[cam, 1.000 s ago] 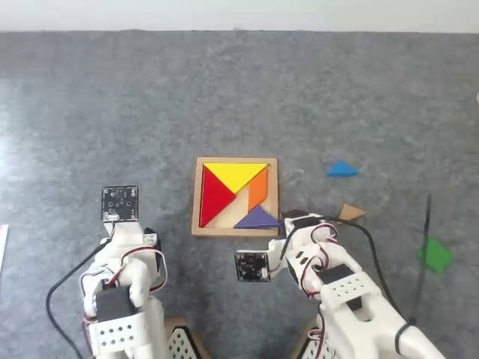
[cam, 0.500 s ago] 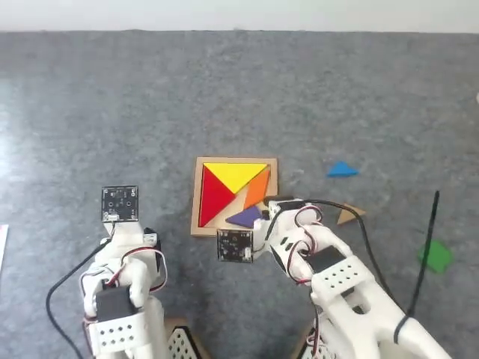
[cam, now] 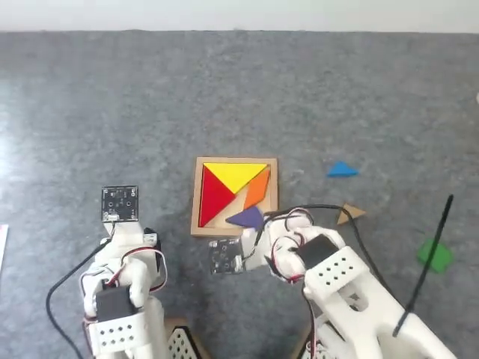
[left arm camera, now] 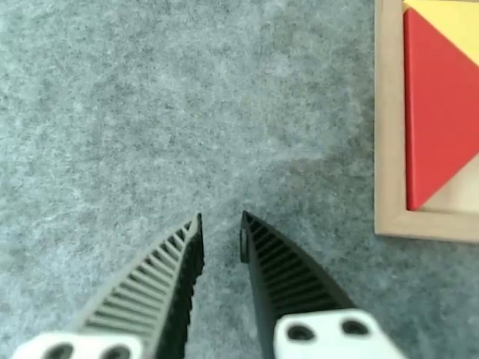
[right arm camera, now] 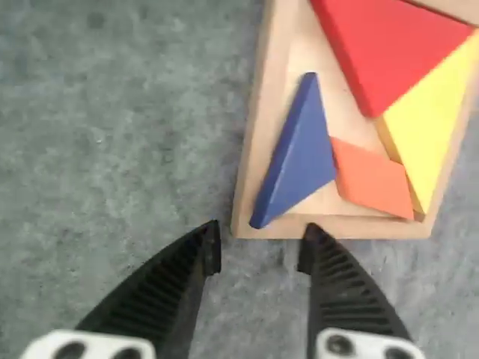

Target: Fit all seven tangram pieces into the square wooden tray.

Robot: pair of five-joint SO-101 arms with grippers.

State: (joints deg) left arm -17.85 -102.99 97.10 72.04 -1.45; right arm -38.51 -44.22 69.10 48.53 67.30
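The square wooden tray (cam: 197, 202) lies mid-table and holds a yellow triangle (cam: 236, 174), a red triangle (cam: 215, 196), an orange parallelogram (cam: 257, 188) and a purple triangle (cam: 245, 218). In the right wrist view the purple triangle (right arm camera: 299, 153) lies tilted, one tip at the tray's rim (right arm camera: 258, 161). My right gripper (right arm camera: 258, 243) is open just off the tray's near corner, with nothing between its fingers. My left gripper (left arm camera: 221, 222) hovers over bare table beside the tray (left arm camera: 388, 149), its fingers a narrow gap apart. A blue triangle (cam: 342, 170), a tan triangle (cam: 349, 214) and a green piece (cam: 435, 254) lie loose to the right.
The right arm (cam: 329, 273) stretches in front of the tray with its cable looping above it. The left arm (cam: 123, 277) stands at the lower left. A thin black rod (cam: 430, 247) leans near the green piece. Grey table surface spreads beyond the tray.
The right arm has swung left along the tray's front edge. The purple triangle has shifted left and turned inside the tray. The left arm has not moved.
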